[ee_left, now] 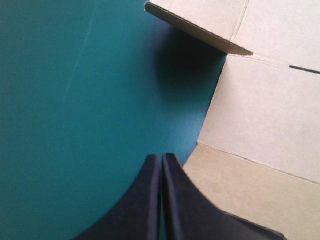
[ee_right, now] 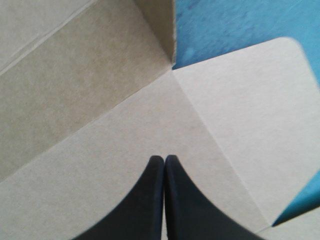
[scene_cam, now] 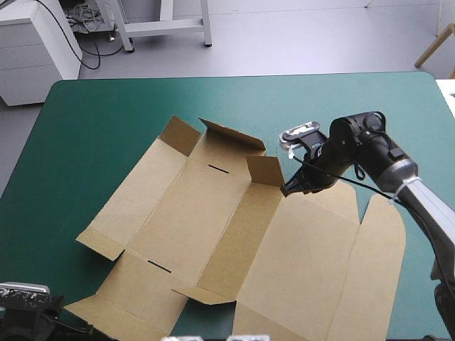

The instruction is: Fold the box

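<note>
The brown box (scene_cam: pixel 213 213) lies as a cut sheet in the middle of the table, mostly flat. A small flap (scene_cam: pixel 264 170) and the far flaps (scene_cam: pixel 231 135) stand raised. My right gripper (scene_cam: pixel 288 190) is shut, its tips low over the board just beside the small raised flap. In the right wrist view the shut right gripper (ee_right: pixel 164 159) points at a crease junction of the box (ee_right: pixel 100 125), with the raised flap (ee_right: pixel 157 25) ahead. My left gripper (ee_left: pixel 161 159) is shut over the teal-green cover, close beside a near corner of the box (ee_left: pixel 270 115), holding nothing.
Bare teal-green cover (scene_cam: pixel 106 128) runs along the left and far sides of the sheet. The box's right panels (scene_cam: pixel 370 256) reach close to the table's near right edge. The right arm (scene_cam: pixel 398 170) comes in over that side.
</note>
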